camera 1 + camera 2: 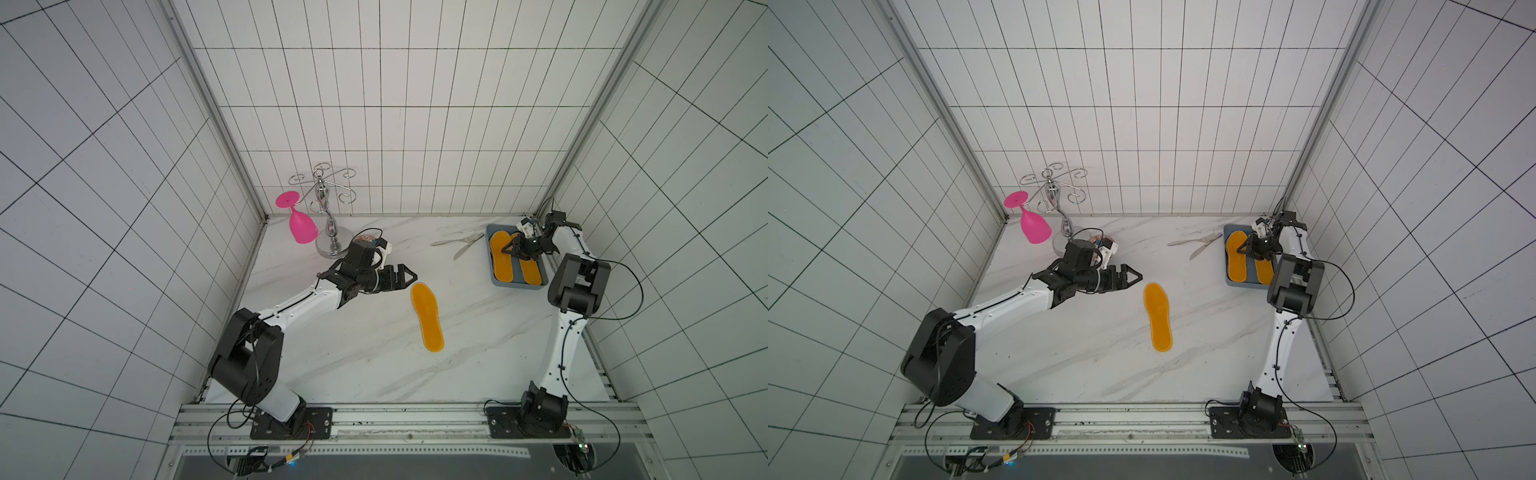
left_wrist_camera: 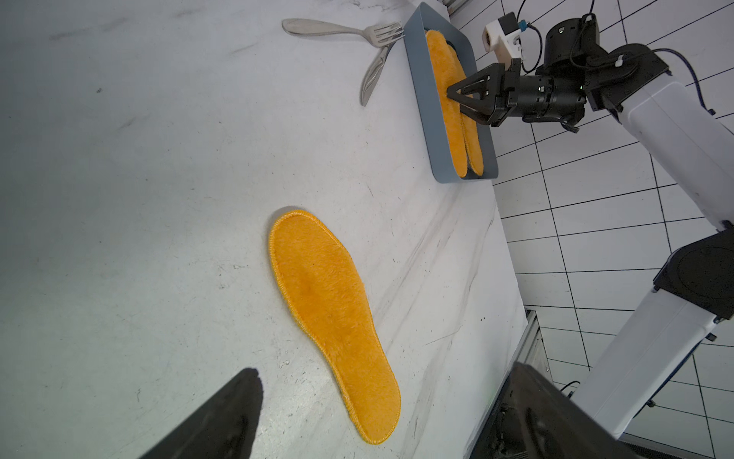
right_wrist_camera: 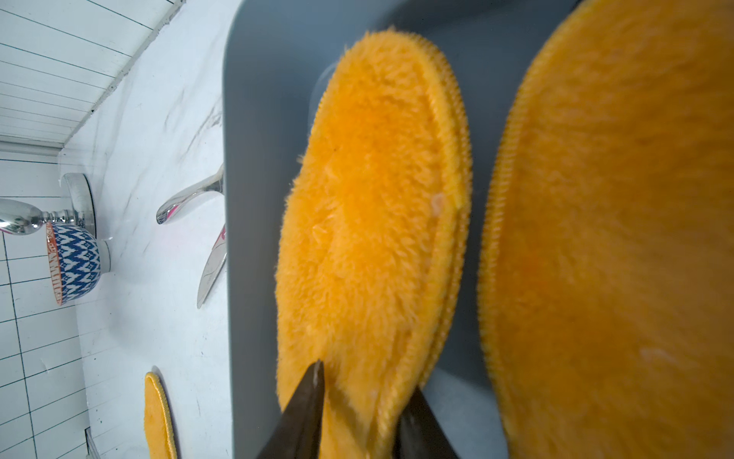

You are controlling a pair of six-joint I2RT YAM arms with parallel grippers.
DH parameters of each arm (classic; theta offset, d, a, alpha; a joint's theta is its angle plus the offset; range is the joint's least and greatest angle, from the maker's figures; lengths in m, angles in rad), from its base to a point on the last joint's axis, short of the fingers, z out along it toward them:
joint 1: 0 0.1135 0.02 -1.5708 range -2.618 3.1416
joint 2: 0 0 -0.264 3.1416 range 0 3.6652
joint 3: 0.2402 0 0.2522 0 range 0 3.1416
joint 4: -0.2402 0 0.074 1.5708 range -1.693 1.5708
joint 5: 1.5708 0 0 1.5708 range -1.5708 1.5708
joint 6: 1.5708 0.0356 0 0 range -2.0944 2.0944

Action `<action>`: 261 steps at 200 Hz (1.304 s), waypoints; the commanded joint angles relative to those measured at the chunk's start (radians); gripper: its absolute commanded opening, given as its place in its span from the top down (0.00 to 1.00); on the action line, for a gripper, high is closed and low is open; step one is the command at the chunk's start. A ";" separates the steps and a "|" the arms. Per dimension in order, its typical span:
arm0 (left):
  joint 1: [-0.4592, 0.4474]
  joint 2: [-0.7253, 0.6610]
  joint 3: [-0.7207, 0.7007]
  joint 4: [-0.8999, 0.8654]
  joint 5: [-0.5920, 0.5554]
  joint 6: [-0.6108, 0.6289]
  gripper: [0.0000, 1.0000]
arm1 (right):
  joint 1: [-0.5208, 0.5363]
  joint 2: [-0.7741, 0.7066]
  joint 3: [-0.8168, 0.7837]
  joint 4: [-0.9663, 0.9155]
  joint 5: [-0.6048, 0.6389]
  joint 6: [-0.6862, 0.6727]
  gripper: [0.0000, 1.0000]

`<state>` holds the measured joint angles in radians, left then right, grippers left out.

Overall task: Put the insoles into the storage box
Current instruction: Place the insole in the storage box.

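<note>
Insole under R gripper (in box).

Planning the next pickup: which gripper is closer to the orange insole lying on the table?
Left. The left gripper is just beside one end of the insole; the right gripper is off at the storage box, over the insoles in it.

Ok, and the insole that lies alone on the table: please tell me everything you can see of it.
The loose insole is a flat foot-shaped pad, orange-yellow, with a fuzzy plush top and a stitched rim. It lies flat, fuzzy side up, on the white marble table, about mid-table, outside the storage box. Only the table touches it; the open left gripper is near its far end, apart from it.
</note>
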<state>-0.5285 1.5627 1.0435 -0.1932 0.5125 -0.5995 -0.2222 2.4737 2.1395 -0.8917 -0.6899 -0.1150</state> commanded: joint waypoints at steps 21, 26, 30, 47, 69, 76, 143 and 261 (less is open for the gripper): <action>-0.005 0.012 0.035 -0.012 -0.013 0.028 0.01 | 0.010 -0.013 0.050 -0.036 0.070 0.006 0.59; -0.004 0.013 0.036 -0.012 -0.015 0.029 0.01 | 0.009 -0.020 0.050 -0.036 0.076 0.006 0.57; -0.004 0.013 0.036 -0.012 -0.015 0.030 0.01 | 0.010 -0.025 0.050 -0.035 0.080 0.006 0.56; -0.007 0.013 0.036 -0.015 -0.016 0.030 0.01 | 0.014 -0.046 0.049 -0.035 0.114 0.008 0.52; -0.010 0.014 0.037 -0.016 -0.019 0.032 0.01 | 0.017 -0.064 0.053 -0.035 0.142 0.012 0.50; -0.010 0.014 0.038 -0.016 -0.020 0.033 0.01 | 0.018 -0.068 0.052 -0.035 0.143 0.013 0.49; -0.018 0.017 0.038 -0.032 -0.026 0.041 0.01 | 0.037 -0.081 0.048 -0.031 0.172 0.006 0.46; -0.027 0.022 0.046 -0.063 -0.040 0.058 0.01 | 0.079 -0.040 0.081 -0.055 0.215 0.010 0.45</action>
<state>-0.5491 1.5723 1.0599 -0.2516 0.4866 -0.5625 -0.1547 2.4264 2.2009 -0.9127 -0.4942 -0.1009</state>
